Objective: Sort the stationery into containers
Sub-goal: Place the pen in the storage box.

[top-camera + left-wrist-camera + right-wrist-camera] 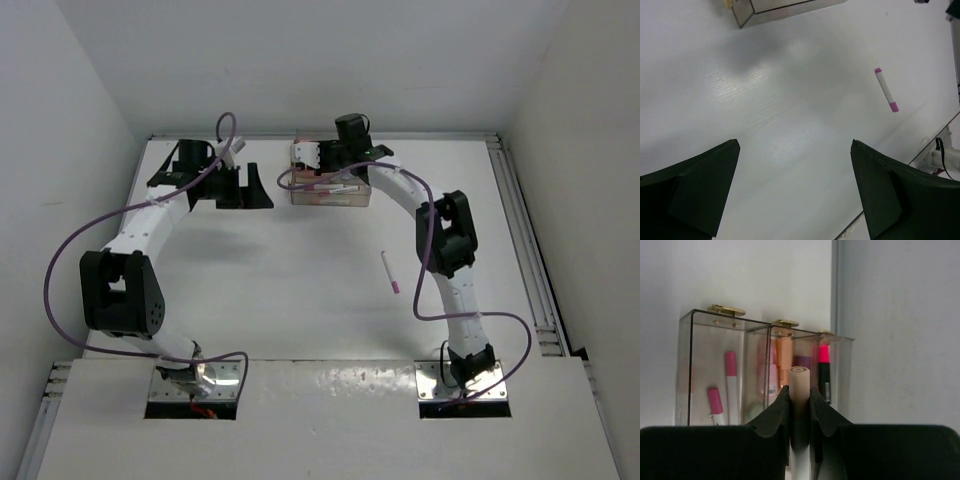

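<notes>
The containers (330, 190) are clear stepped trays at the back middle of the table. In the right wrist view the trays (705, 340) hold white pens with pink caps (731, 375), a black highlighter with a pink cap (824, 371) and peach and purple pieces. My right gripper (799, 396) is shut on a white pen with a peach cap (799, 377), held over the trays. My right gripper (322, 163) sits over the trays in the top view. A white pen with pink ends (390, 272) lies loose on the table, also in the left wrist view (886, 90). My left gripper (795, 145) is open and empty.
My left gripper (245, 192) hovers left of the trays. A corner of the trays (770, 10) shows at the top of the left wrist view. White walls enclose the table on three sides. A metal rail (525, 240) runs along the table's right edge.
</notes>
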Robot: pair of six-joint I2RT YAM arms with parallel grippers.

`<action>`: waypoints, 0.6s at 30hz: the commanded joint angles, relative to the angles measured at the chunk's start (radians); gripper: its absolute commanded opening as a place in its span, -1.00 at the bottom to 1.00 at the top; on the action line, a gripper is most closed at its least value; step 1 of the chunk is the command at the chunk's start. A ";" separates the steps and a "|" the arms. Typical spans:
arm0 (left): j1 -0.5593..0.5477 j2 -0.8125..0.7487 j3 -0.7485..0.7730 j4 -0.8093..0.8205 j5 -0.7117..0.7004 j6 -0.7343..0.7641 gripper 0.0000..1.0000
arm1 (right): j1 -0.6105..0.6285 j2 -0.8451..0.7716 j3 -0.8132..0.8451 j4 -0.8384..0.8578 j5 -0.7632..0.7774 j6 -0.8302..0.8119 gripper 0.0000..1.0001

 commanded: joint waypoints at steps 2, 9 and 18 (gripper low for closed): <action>0.033 -0.014 0.005 -0.016 0.026 0.040 1.00 | -0.002 0.036 0.065 -0.076 0.000 0.091 -1.00; 0.058 0.007 0.012 -0.012 0.051 0.032 1.00 | 0.003 0.041 -0.007 -0.066 0.001 0.086 -0.80; 0.061 0.044 0.084 -0.058 0.058 0.032 1.00 | 0.004 0.024 0.010 -0.001 0.038 0.172 -0.03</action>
